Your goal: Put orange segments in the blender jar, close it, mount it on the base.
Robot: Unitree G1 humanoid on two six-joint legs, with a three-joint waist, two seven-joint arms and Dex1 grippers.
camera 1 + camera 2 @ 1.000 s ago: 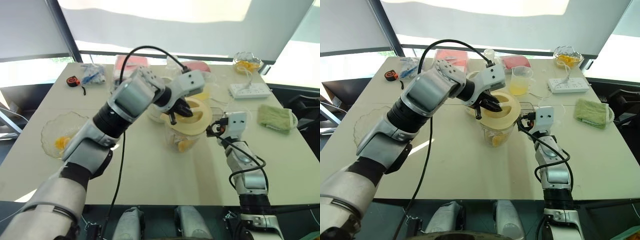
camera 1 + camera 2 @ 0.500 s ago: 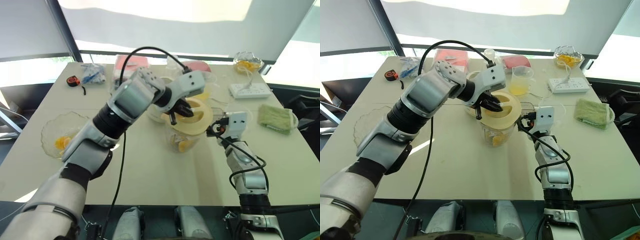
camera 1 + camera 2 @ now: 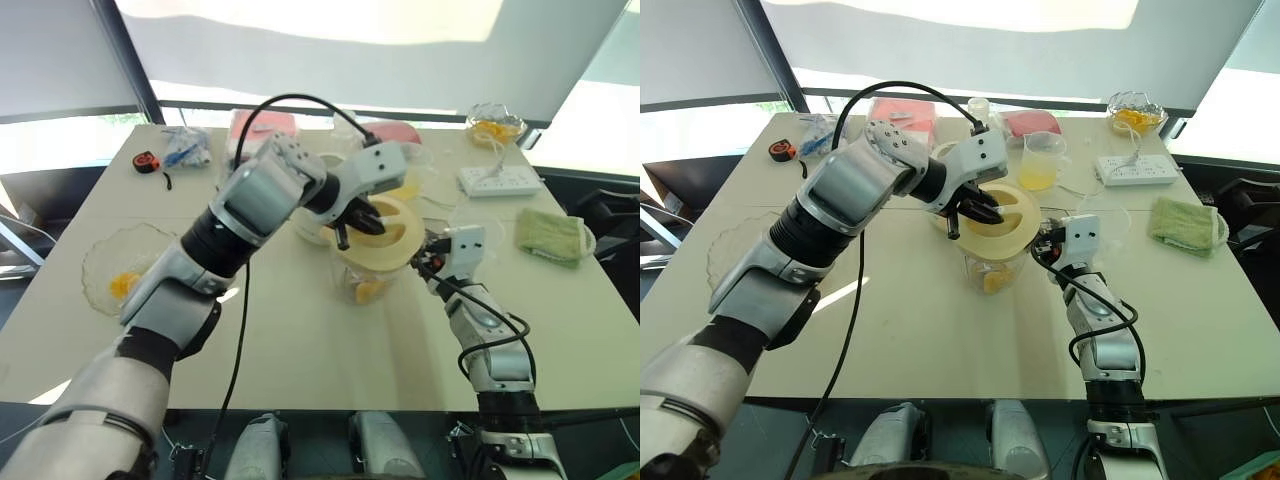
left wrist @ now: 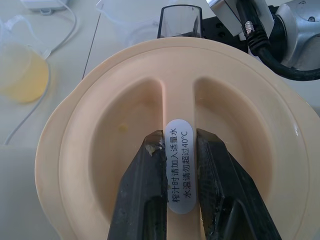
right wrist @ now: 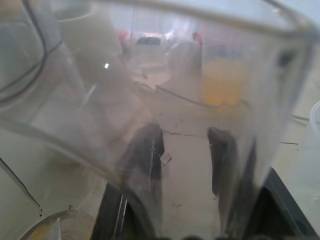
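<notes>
**One jar, one lid, two grippers on it**

The blender jar (image 3: 994, 262) stands mid-table with orange segments (image 3: 992, 280) in its bottom and one cream lid (image 4: 170, 150) on top. The left gripper (image 4: 174, 165) pinches the lid's centre ridge between its two fingers. The right gripper (image 3: 1044, 246) sits at the jar's right side, its two fingers around the clear handle (image 5: 190, 165). One white base (image 3: 946, 212) stands just behind. Two glass bowls hold fruit: near left (image 3: 112, 270), far right (image 3: 1134, 112). One measuring cup (image 3: 1040, 165) holds juice.
</notes>
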